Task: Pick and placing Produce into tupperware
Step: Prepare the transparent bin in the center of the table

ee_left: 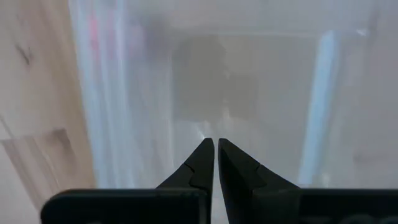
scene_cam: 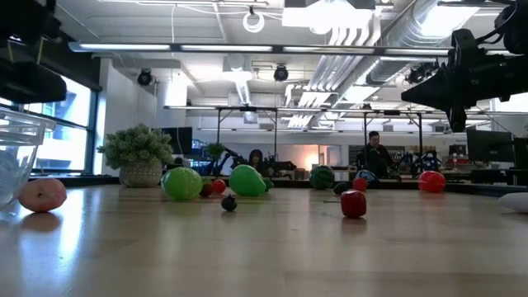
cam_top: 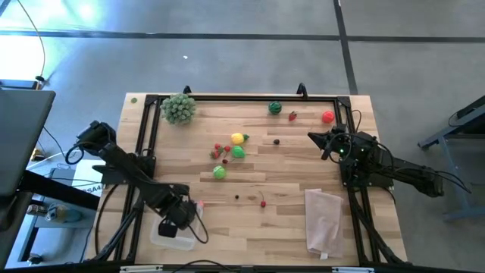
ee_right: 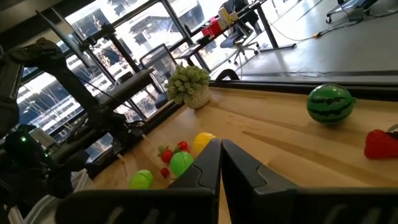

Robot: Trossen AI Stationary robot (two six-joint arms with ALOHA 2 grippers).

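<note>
Hovered left claw, clenched and empty, over the tupperware at the bench's near left corner; held right claw clenched by the right edge

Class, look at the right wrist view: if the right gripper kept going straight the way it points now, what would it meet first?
Probably the cluster of produce: the right gripper, fingers shut, points at the green fruit and yellow fruit mid-table. Depth is unclear, so this is a judgement.

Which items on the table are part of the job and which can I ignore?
Job: tupperware; striped melon ball; yellow fruit; green fruits; red pieces.
Ignore: bushy ball plant; pale bag.
</note>
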